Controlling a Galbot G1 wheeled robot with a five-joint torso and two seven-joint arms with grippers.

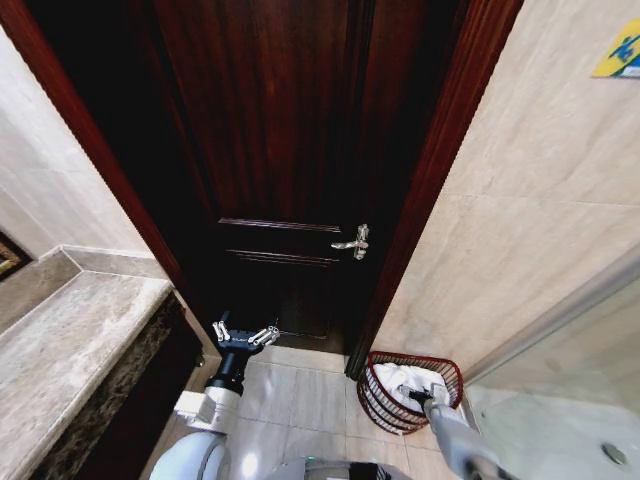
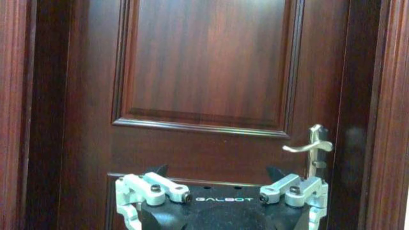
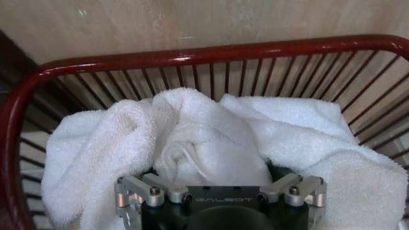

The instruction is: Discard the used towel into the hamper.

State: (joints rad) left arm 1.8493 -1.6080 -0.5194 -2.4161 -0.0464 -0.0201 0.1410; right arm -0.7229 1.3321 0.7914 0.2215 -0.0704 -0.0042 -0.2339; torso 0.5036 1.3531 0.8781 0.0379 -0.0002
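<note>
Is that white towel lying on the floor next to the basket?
No, the white towel is bunched up inside the red wire hamper, with the right gripper down in it.

The left gripper (image 1: pixel 246 334) has a black body with silvery metal finger links, joined by small dark screws. The maker's name, GALBOT, stands in pale letters on the black block between the links. Behind it the left arm (image 1: pixel 228 372) is a black ribbed cylinder that meets a white, rounded shell. The right gripper (image 3: pixel 221 179) is built the same, black with silvery links, screws and the same lettering. The right arm (image 1: pixel 452 440) is a smooth grey tube.
</note>
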